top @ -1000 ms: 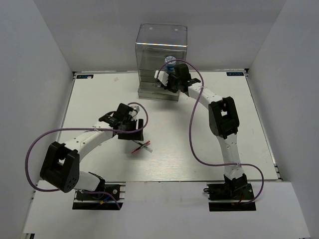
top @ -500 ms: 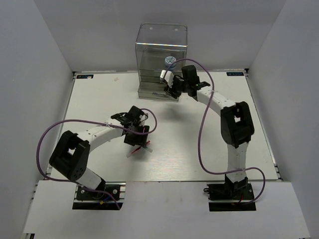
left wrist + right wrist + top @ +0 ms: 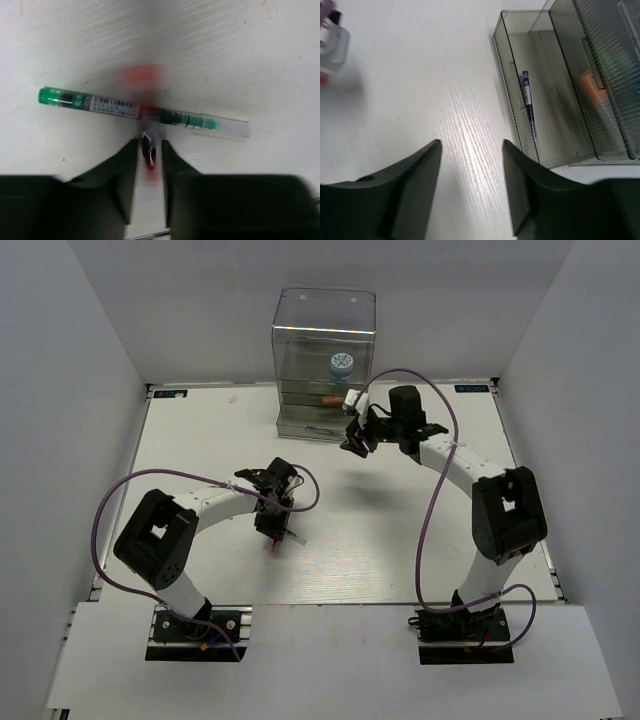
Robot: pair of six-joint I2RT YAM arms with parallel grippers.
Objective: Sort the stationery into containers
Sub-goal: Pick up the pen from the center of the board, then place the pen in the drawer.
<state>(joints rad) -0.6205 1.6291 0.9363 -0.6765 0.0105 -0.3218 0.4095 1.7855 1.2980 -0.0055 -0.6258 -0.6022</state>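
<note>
Red pen [image 3: 148, 156] | pinched in left fingers [image 3: 129, 170] (crossing green pen [image 3: 100, 103]) | right fingers [image 3: 431, 160] spread, empty, beside organizer [image 3: 503, 60] edge

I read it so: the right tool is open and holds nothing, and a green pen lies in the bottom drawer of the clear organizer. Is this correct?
Not quite. The pen in the bottom drawer of the organizer is purple, not green, as the right wrist view shows. The right tool is indeed open and holds nothing.
</note>
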